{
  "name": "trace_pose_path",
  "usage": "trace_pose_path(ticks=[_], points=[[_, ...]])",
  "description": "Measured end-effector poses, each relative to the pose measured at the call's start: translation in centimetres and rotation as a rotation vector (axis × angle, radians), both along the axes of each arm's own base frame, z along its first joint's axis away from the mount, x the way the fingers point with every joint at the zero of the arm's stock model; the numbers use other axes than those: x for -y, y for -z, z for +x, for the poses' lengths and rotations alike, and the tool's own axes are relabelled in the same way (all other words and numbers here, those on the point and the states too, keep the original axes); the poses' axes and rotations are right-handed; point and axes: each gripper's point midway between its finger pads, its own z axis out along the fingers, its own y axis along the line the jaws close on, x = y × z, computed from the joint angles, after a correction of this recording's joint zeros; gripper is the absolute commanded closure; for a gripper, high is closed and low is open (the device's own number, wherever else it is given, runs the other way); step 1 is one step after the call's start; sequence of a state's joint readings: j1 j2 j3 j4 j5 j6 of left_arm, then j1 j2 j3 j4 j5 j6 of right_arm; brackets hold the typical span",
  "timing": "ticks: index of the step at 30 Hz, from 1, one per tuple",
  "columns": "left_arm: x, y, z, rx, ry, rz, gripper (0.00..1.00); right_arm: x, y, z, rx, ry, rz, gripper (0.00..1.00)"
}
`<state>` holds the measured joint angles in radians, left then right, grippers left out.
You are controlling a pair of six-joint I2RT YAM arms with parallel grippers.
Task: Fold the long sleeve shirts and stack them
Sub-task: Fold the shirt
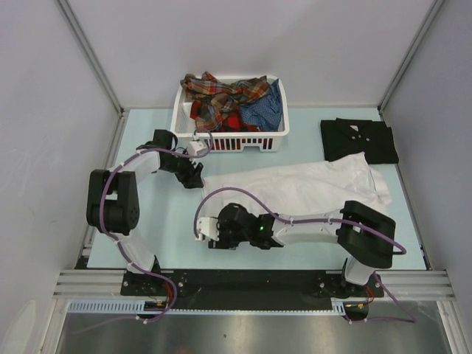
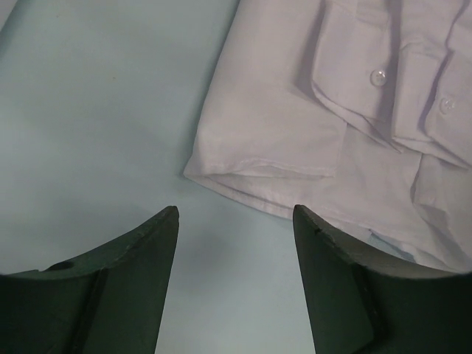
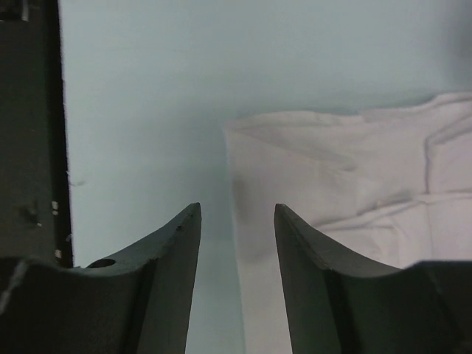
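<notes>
Risks: R gripper point(image 3: 236, 208) sits over the white shirt's point(image 3: 346, 169) edge w/ fingers only part-way apart and nothing pinched. If it shuts there it'll prob. nip just the top layer or a sliver of hem, and the cloth slips out on the lift. L gripper point(image 2: 236, 214) has fingers wide and empty, w/ bare table point(image 2: 96, 110) under them, short of the hem corner. Closing there would grab nothing. If the two don't take matching corners the fold goes skewed. Cuffs lie folded loosely across the body, so a drag along the table could pull them out and bunch the fold.

Where things lie:
- L wrist view: shirt at 12–2 o'clock from the fingers, hem corner near but apart.
- R wrist view: shirt at 1–3 o'clock, its edge running down behind the gap between the fingers; touching or not, can't tell.
- Top view: shirt spread across mid-table. L gripper is at its 9 o'clock end, R gripper near its 7 o'clock corner.
- Black shirt point(image 1: 359, 140) lies folded at the table's 2 o'clock.
- Basket point(image 1: 243, 141) is at 12 o'clock, w/ plaid shirts point(image 1: 221, 96) and blue shirt point(image 1: 267, 109) inside, not yet folded.
</notes>
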<state>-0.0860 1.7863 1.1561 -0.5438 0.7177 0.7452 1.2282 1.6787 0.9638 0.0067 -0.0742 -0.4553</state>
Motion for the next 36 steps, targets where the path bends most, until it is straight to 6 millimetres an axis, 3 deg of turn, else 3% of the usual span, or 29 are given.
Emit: trace_pose_path(ticks=[5, 11, 22, 26, 29, 36], points=[[-0.1, 0.5, -0.1, 0.006, 0.032, 0.031, 0.31, -1.8, 1.3, -1.6, -0.003, -0.033, 0.003, 0.47], [0.0, 1.1, -0.1, 0.01, 0.061, 0.072, 0.31, -1.9, 3.2, 0.1, 0.035, 0.027, -0.025, 0.44], [0.5, 1.2, 1.4, 0.031, 0.096, 0.116, 0.31, -2.5, 2.4, 1.3, 0.142, 0.054, -0.001, 0.38], [0.5, 1.2, 2.3, 0.041, 0.101, 0.129, 0.39, -2.6, 3.1, 1.7, 0.162, 0.05, -0.01, 0.39], [0.6, 1.5, 2.3, 0.037, 0.114, 0.141, 0.46, -3.1, 3.4, 2.1, 0.176, 0.053, 0.0, 0.43], [0.7, 2.8, 1.1, -0.012, 0.153, 0.176, 0.57, -3.8, 3.7, 2.7, 0.195, 0.06, 0.022, 0.66]])
